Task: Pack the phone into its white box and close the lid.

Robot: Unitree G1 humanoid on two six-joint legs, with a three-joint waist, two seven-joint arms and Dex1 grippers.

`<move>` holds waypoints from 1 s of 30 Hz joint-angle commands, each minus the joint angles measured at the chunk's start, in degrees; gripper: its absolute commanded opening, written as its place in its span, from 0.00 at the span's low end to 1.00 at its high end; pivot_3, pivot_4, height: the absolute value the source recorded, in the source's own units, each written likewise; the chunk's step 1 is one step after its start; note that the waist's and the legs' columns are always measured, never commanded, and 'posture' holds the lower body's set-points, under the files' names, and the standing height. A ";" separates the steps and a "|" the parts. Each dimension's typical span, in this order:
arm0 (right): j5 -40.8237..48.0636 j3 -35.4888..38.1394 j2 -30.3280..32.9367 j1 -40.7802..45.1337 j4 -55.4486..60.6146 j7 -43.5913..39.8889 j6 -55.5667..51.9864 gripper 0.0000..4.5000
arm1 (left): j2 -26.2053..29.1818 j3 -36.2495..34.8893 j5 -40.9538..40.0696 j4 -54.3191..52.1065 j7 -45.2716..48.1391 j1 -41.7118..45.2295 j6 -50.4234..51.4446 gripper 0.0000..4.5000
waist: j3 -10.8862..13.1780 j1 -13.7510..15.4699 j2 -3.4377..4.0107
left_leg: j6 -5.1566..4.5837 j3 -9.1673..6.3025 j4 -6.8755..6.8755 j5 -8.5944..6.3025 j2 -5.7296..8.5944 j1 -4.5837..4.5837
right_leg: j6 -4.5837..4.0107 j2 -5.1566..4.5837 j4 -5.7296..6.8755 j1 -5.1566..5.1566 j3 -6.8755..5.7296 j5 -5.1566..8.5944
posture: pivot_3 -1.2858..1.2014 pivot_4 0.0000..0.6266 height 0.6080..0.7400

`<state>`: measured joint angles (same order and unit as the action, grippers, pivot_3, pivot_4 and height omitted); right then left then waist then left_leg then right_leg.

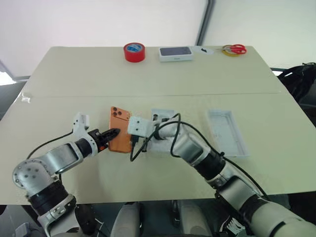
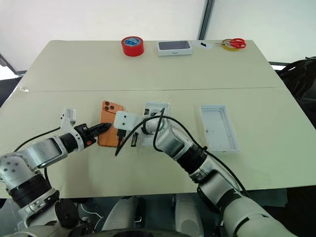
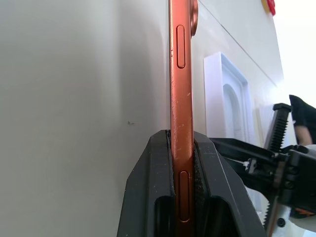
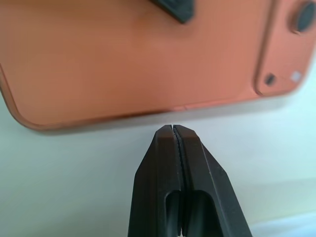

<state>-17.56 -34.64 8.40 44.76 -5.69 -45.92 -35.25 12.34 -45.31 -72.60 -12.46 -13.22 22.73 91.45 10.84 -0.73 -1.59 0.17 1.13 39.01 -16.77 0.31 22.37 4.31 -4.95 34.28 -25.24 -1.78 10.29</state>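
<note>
Left fingers (image 3: 168,163) pinch the phone (image 1: 119,129); right fingers (image 4: 163,163) pressed together; no writing readable.

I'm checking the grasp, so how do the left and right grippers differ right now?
The left gripper has its fingers clamped on the edge of the phone, while the right gripper is shut on nothing, its fingers pressed together. The left grips the phone's left side; the right sits just off its other side, tips close to the edge. Both have black fingers over the table.
</note>
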 commanded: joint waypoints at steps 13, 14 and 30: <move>21.43 29.49 26.06 -14.74 21.74 -12.91 2.40 0.00 | -3.47 26.47 -26.96 0.73 -20.62 2.22 -25.92 0.00 | 0.05 1.49 -0.07 | -0.08 0.06 0.05 -0.03 0.18 0.06 | -0.19 -0.19 -0.23 0.12 -0.01 0.11 | 0.52 0.24 0.94; 21.81 30.10 27.06 -15.50 21.52 -12.67 2.53 0.00 | -3.47 27.65 -26.93 1.10 -20.56 2.19 -27.03 0.00 | 0.05 1.37 -0.07 | -0.08 0.08 0.05 -0.03 0.18 0.04 | -0.20 -0.18 -0.23 0.13 -0.01 0.11 | 0.52 0.24 0.94; 28.30 37.22 35.98 -22.74 21.74 -10.96 3.33 0.00 | -4.99 37.54 -19.90 10.90 -14.84 6.42 -31.10 0.00 | 0.06 1.49 -0.07 | -0.12 0.10 0.09 -0.03 0.07 0.05 | -0.19 0.03 -0.26 0.14 0.04 0.14 | 0.52 0.24 0.94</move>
<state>9.82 0.91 43.60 22.00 14.27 -57.44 -32.69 7.45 -7.87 -91.90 -0.52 -29.70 27.74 60.91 10.90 0.76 -1.66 0.06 1.23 39.10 -16.79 0.38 22.42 4.12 -4.92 34.02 -25.11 -1.75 10.43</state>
